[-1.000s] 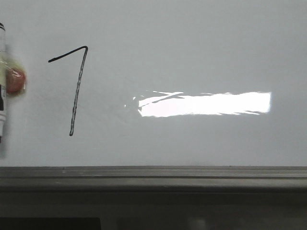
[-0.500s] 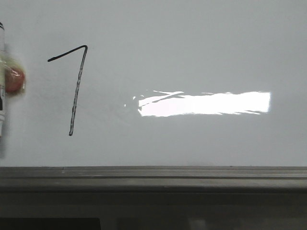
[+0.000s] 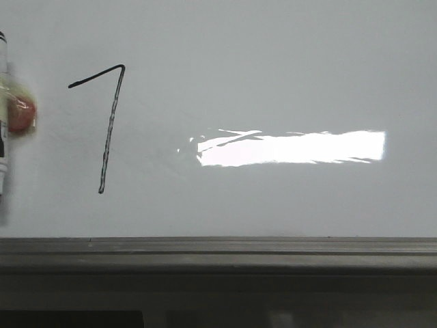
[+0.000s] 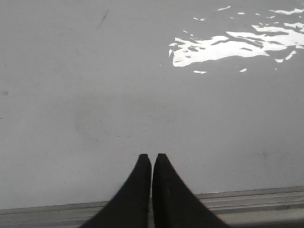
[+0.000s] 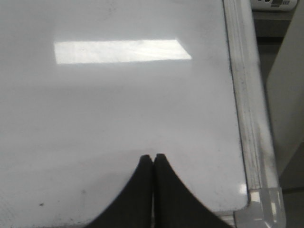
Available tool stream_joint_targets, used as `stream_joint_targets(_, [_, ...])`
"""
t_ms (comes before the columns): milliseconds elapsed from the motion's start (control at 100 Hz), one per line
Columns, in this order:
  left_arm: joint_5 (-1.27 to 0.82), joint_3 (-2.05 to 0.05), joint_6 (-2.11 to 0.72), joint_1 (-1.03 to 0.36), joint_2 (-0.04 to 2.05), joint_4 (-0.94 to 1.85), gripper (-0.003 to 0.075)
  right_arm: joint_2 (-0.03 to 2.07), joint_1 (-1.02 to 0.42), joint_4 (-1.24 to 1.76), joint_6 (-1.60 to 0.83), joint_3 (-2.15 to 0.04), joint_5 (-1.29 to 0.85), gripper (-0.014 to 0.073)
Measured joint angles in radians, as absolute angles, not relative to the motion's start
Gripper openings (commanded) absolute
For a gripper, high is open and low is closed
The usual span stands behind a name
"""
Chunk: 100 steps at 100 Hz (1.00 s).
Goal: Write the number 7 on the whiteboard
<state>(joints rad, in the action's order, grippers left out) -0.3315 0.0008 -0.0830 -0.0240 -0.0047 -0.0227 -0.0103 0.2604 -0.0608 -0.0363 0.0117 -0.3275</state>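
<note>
The number 7 (image 3: 108, 123) sits finished at the whiteboard's (image 3: 273, 61) nine o'clock; both end effectors (image 4: 151, 156) (image 5: 152, 156) are pressed together, empty.

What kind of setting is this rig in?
Probably an office or lab test bench: a glossy whiteboard with a hand-drawn number 7, a marker at its left edge, and a ceiling-light reflection.

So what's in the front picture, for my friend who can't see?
A thin black hand-drawn number 7 sits left on a glossy pale grey whiteboard, with a bright rectangular light reflection right of it and a dark grey ledge below.
</note>
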Motion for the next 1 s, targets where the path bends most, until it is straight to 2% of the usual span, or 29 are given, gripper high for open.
stream_joint_targets(190, [-0.332,0.001,-0.083,-0.024,-0.005,-0.023,-0.0020,-0.010,0.256,-0.063,-0.036,0.012,-0.329,-0.0064])
stream_joint_targets(470, [-0.332,0.001,-0.083,-0.024,-0.005,-0.023,-0.0020,-0.010,0.137,-0.063,-0.034,0.012,-0.329,-0.0064])
stream_joint_targets(1000, [-0.332,0.001,-0.083,-0.024,-0.005,-0.023,-0.0020,-0.010,0.135,-0.063,-0.034,0.012,-0.329,-0.0064])
